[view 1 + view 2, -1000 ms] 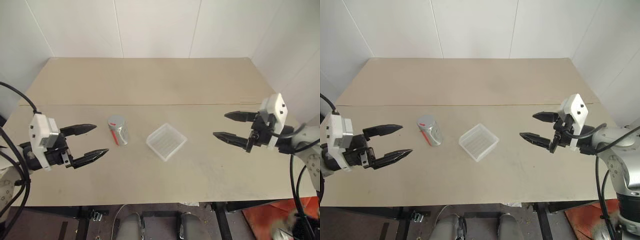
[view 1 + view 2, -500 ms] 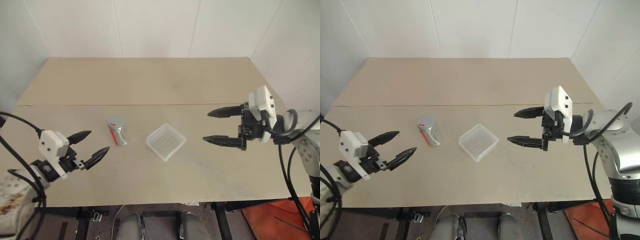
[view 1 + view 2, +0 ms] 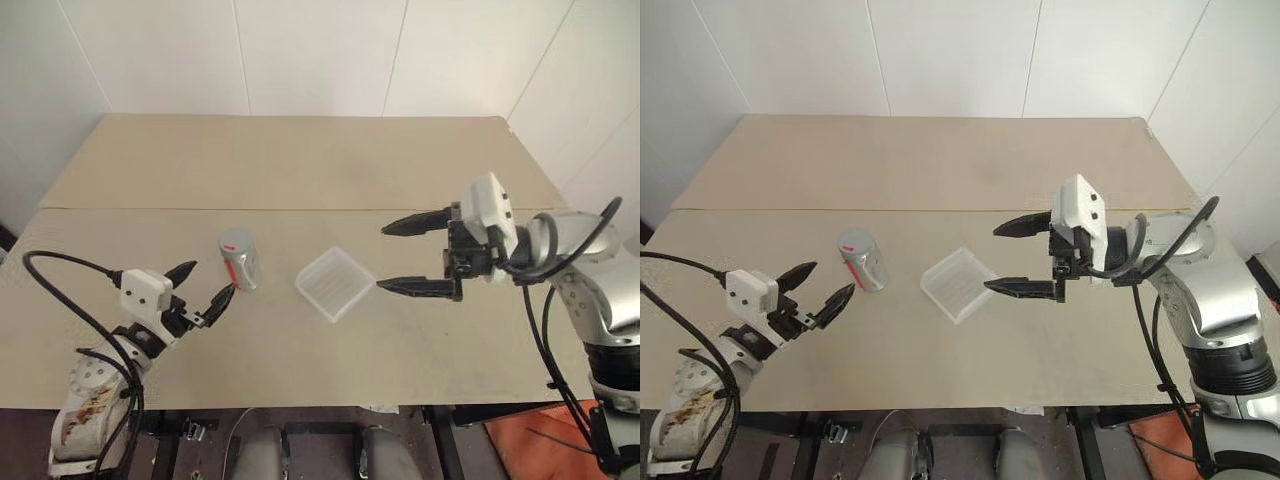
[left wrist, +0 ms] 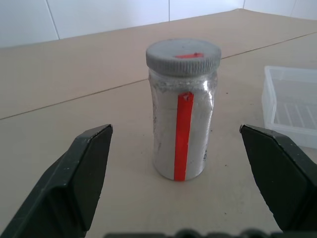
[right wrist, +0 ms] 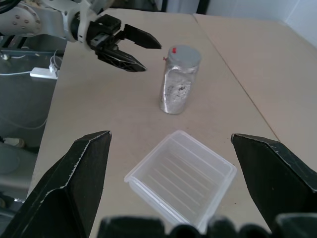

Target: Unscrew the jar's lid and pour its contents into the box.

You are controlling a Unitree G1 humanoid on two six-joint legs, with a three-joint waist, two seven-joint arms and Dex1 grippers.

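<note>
Right now my left gripper (image 3: 203, 291) sits spread wide just left of the upright jar (image 3: 239, 259), lid (image 4: 183, 56) on; my right gripper (image 3: 404, 256) hangs released beside the box (image 3: 335, 283). Closing off-centre could topple the jar — it's tall and narrow.

Beige table (image 3: 300, 160) bears jar (image 3: 239, 259) and box (image 3: 335, 283).

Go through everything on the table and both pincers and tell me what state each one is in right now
jar: upright on the table, not held
lid: screwed on the jar
box: empty, flat on the table beside the jar
left pincer: open, low beside the jar, not touching it
right pincer: open, raised near the box, holding nothing
</note>
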